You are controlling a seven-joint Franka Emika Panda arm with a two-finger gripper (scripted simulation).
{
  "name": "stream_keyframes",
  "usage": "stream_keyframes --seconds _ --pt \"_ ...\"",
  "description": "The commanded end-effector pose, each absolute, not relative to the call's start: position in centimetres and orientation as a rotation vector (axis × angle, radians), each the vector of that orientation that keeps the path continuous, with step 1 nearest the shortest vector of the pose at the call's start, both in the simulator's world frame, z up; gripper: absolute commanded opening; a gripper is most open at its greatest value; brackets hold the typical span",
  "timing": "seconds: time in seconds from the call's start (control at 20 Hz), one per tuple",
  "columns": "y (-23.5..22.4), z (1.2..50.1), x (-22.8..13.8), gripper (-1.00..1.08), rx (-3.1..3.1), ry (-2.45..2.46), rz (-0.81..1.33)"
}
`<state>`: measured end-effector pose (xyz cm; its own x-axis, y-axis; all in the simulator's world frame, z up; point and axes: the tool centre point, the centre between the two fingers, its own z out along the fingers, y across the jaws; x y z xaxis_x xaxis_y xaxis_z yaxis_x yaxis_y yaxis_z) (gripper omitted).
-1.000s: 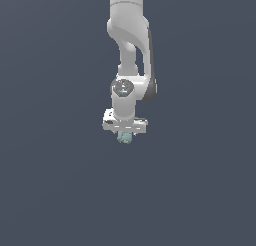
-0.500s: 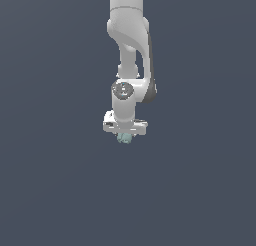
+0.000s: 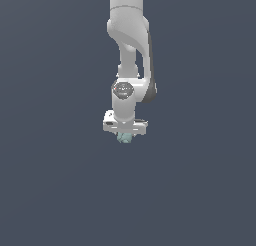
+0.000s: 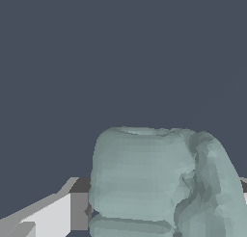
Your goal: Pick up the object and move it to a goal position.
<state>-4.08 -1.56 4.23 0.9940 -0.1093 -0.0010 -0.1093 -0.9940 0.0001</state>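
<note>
The object (image 3: 124, 138) is a small pale teal-green lumpy block. It sits between the fingers under the white arm's hand in the exterior view, near the picture's middle. My gripper (image 3: 124, 137) is shut on it and points straight down. In the wrist view the object (image 4: 154, 183) fills the near field, with a white and grey finger (image 4: 58, 212) pressed against its side. The other finger is mostly hidden behind the object. The object appears held above the dark surface.
The white arm (image 3: 129, 35) comes down from the top of the exterior view. A plain dark blue-grey surface (image 3: 50, 190) spreads all around, with no other objects or edges in view.
The arm and the held object have stayed in nearly the same place in the exterior view. The grip has not changed.
</note>
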Motion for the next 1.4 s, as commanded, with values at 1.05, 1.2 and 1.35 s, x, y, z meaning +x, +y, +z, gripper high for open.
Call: stream_keyframes --seconds 1.05,1.2,1.35 --pt "0.4 21.9 -4.6 -1.0 3.136 -0.172 0.0" --pt "0.8 25.3 -4.7 -1.0 3.136 -0.172 0.0" --pt "1.1 28.3 -4.7 -1.0 3.136 -0.172 0.0"
